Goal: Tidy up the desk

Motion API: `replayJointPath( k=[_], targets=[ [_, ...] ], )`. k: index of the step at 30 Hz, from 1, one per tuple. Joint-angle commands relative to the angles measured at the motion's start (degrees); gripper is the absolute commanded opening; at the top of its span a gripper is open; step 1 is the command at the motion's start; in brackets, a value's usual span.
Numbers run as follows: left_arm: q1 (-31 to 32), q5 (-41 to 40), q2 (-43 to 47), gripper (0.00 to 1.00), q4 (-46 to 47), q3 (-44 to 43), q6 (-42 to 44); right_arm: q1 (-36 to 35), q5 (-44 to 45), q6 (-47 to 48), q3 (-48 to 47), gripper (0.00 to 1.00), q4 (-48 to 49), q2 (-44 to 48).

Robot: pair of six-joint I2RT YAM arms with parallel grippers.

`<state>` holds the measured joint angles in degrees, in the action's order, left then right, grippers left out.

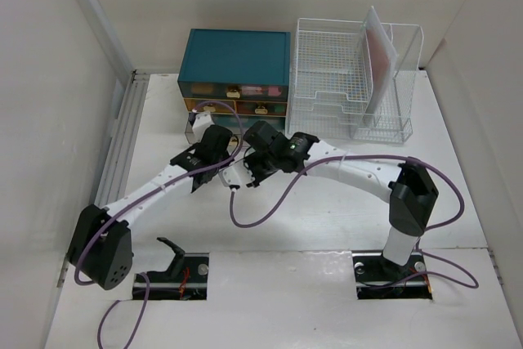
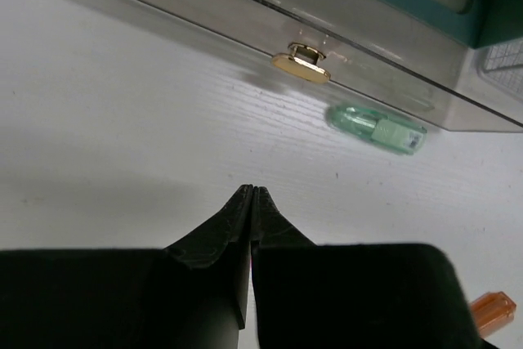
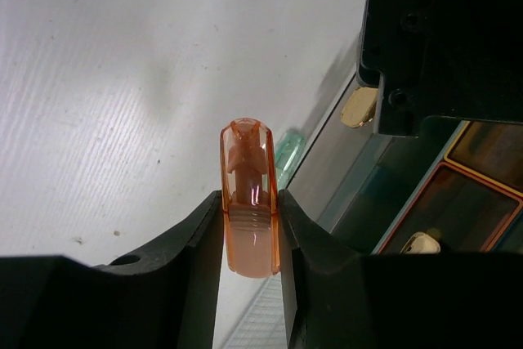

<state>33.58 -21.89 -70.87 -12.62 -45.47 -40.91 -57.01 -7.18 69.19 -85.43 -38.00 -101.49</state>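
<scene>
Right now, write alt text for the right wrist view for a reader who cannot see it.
The right fingers clamp a small translucent orange item, its rounded end sticking out past them, over the white desk. Beyond it, a pale green item lies on the desk beside a clear drawer front with a gold knob.

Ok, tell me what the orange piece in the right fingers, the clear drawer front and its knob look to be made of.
The orange piece: probably translucent glossy plastic; light passes through it and bright highlights streak its surface.
The drawer front: clear smooth plastic, likely acrylic; you can see through it.
The knob: polished gold-coloured metal or plated plastic, with mirror-like glints; the look leaves it open which.
</scene>
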Motion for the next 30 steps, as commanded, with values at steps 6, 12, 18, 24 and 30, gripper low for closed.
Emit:
replayJointPath(
  k=[6, 12, 18, 24, 30],
  targets=[
    [-1.9, -0.8, -1.6, 0.00, 1.7, -3.0, 3.9, -0.1, 1.3, -2.7, 0.0, 0.15, 5.6, 2.4],
    [-6.2, 0.6, -3.6, 0.00, 4.4, -3.8, 5.6, -0.1, 6.1, -4.4, 0.0, 0.15, 8.5, 2.4],
    [-13.4, 2.5, -5.5, 0.00, 5.0, -9.4, 8.3, -0.1, 12.9, -6.3, 1.3, 0.14, 14.2, 3.0],
    [-17.7, 3.7, -3.5, 0.12, 4.4, -11.8, 9.5, 2.4, 20.4, -6.9, 0.3, 0.14, 20.5, 0.3],
    [-18.8, 7.1, 1.4, 0.37, 4.4, -9.2, 10.1, 5.7, 22.9, -8.1, -6.0, 0.15, 21.9, -8.0]
  ],
)
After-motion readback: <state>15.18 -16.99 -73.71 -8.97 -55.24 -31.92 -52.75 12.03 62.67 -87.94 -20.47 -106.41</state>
